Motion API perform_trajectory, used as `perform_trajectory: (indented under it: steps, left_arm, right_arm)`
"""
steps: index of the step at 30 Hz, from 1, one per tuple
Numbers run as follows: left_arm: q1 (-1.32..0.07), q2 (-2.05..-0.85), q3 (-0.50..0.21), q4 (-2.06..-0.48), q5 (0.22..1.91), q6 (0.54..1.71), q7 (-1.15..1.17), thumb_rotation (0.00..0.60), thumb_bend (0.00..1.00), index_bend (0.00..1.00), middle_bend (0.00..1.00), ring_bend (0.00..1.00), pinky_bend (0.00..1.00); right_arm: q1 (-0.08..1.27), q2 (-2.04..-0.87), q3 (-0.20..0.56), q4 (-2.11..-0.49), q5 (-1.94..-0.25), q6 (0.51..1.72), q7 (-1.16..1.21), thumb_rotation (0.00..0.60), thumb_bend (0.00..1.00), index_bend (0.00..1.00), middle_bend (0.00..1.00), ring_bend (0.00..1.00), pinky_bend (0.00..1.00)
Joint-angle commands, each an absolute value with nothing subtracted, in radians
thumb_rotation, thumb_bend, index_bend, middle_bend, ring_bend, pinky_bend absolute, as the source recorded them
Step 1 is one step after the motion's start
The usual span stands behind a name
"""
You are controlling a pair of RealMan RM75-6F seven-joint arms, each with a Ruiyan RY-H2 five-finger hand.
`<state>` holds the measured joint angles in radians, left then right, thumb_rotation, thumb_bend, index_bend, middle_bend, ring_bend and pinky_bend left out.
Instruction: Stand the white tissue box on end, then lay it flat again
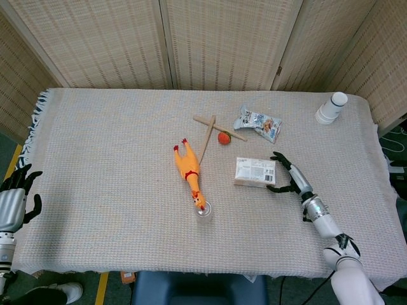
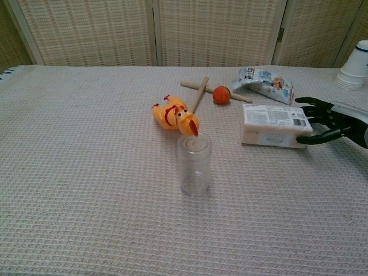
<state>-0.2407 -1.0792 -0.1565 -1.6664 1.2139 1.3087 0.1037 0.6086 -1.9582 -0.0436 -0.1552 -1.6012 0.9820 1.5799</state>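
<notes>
One white rectangular tissue box [image 1: 255,171] lies flat on the woven beige tablecloth [image 1: 114,152], toward the right edge. The black right hand [image 1: 287,176], fingers spread, brackets its end; the left hand [image 1: 14,198] hangs open.

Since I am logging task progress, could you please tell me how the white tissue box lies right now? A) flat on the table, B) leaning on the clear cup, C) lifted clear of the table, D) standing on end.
A: the white tissue box lies flat on the table, with the right hand spread at its end.
</notes>
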Motion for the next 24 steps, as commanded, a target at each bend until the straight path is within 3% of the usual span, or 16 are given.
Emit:
perform_trajectory:
  steps: [1,6,8,12,14,18,21,24]
  left_arm:
    - [-0.24,-1.079,-0.157,-1.667,1.215,1.31,0.102,0.6,0.63,0.17,0.0,0.0,0.14]
    - [-0.24,-1.078,-0.157,-1.666,1.215,1.311,0.099,0.6,0.63,0.17,0.0,0.0,0.14]
    - [-0.24,-1.078,-0.157,-1.665,1.214,1.309,0.097,0.6,0.63,0.17,0.0,0.0,0.14]
    - [-0.242,-1.08,-0.156,-1.662,1.213,1.305,0.099,0.6,0.63,0.17,0.0,0.0,0.14]
    - [-0.244,-1.08,-0.155,-1.663,1.213,1.302,0.101,0.6,0.63,0.17,0.0,0.0,0.14]
    - [-0.247,-1.084,-0.153,-1.663,1.216,1.299,0.105,0.6,0.63,0.17,0.0,0.0,0.14]
    - [-0.249,-1.083,-0.147,-1.671,1.221,1.288,0.1,0.6,0.63,0.17,0.0,0.0,0.14]
    - [-0.25,-1.084,-0.144,-1.676,1.23,1.291,0.107,0.6,0.63,0.17,0.0,0.0,0.14]
  right_arm:
    - [0.612,-1.944,-0.05,-0.163,-1.609,0.994,1.579,0.6,0.07,0.0,0.0,0.0,0.0]
    - [0.599,-1.882,-0.053,-0.198,-1.617,1.106,1.575,0.6,0.02,0.0,0.0,0.0,0.0]
    - [0.574,-1.839,-0.031,-0.234,-1.607,1.25,1.556,0.6,0.02,0.0,0.0,0.0,0.0]
    - [0.52,-1.778,0.097,-0.379,-1.519,1.58,1.35,0.6,0.03,0.0,0.0,0.0,0.0]
    - [0.476,-1.692,0.086,-0.525,-1.538,1.673,1.138,0.6,0.09,0.01,0.0,0.0,0.0]
    - [0.358,-1.423,0.027,-1.056,-1.562,1.738,0.573,0.6,0.29,0.01,0.0,0.0,0.0]
    - [0.287,-1.236,-0.039,-1.405,-1.558,1.714,0.214,0.6,0.29,0.0,0.0,0.0,0.0]
    - [0.233,-1.076,-0.088,-1.628,-1.517,1.679,0.003,0.6,0.29,0.0,0.0,0.0,0.0]
